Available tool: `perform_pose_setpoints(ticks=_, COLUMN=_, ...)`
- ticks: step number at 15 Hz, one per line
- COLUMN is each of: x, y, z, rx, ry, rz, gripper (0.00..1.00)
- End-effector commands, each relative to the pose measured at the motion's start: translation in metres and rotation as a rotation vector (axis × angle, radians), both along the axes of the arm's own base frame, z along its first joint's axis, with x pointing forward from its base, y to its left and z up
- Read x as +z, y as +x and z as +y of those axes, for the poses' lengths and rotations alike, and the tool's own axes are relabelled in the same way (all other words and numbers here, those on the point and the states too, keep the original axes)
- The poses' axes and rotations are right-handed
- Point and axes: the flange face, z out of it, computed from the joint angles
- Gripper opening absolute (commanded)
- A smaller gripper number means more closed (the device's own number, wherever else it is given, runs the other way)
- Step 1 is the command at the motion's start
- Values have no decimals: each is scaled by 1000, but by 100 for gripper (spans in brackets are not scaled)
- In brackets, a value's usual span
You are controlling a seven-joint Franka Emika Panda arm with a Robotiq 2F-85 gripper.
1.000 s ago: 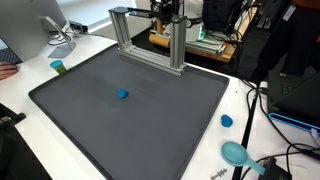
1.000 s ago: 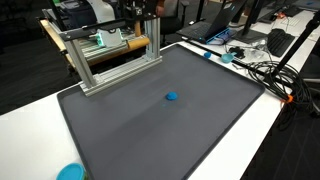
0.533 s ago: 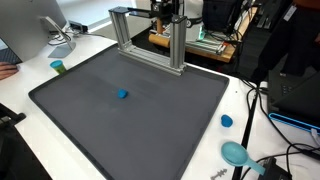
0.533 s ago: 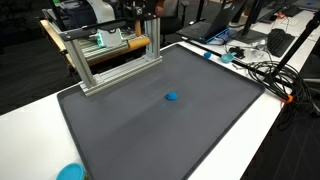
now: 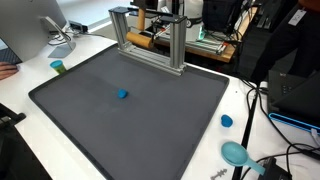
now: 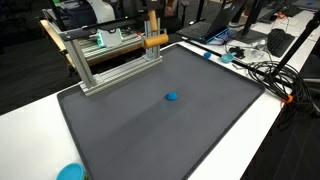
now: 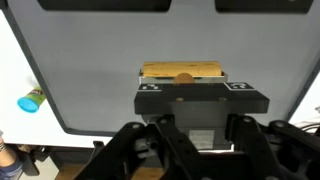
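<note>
My gripper [image 7: 200, 135] is at the far edge of the grey mat [image 5: 130, 125], above the aluminium frame [image 5: 181, 45]. It holds a wooden piece [image 6: 153, 40] that in an exterior view hangs beside the frame's [image 6: 85, 65] far post. The wrist view shows the wooden piece [image 7: 182, 72] beyond a black plate with two marker tags [image 7: 200, 98]. What lies between the fingers is too dark to make out there. A small blue object [image 5: 122, 95] lies alone on the mat [image 6: 150, 135], well away from the gripper, and appears in both exterior views [image 6: 171, 97].
A green cup [image 5: 57, 67] stands off the mat's corner. A blue lid [image 5: 227, 121] and a blue bowl [image 5: 235, 153] sit on the white table. Cables [image 6: 265, 70] and equipment crowd one side.
The gripper has shifted along the frame with the wooden piece, which now shows at the frame's post. The blue object has not moved.
</note>
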Motion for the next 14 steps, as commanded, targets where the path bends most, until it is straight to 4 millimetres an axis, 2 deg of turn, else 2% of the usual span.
perform_pose_setpoints(ticks=1, x=14, y=59, z=-14, rx=-73, ry=-23, rz=-74, gripper=22)
perform_pose_setpoints(ticks=3, x=13, y=86, z=-26, rx=-109, ry=-28, rz=-73, gripper=22)
perform_pose_setpoints(ticks=5, x=4, y=112, z=-36, rx=-118, ry=-33, rz=-40, gripper=22)
perform_pose_setpoints(ticks=7, x=-30, y=140, z=-50, rx=-155, ry=-49, rz=92, gripper=22)
perform_pose_setpoints(ticks=8, x=-12, y=105, z=-40, rx=-115, ry=-20, rz=13, gripper=47)
perform_pose_setpoints(ticks=11, x=-44, y=134, z=-50, rx=-137, ry=-26, rz=97, gripper=47)
perform_pose_setpoints(ticks=13, x=-47, y=141, z=-50, rx=-138, ry=-26, rz=103, gripper=47)
perform_pose_setpoints(ticks=14, x=-46, y=141, z=-51, rx=-139, ry=-26, rz=101, gripper=22)
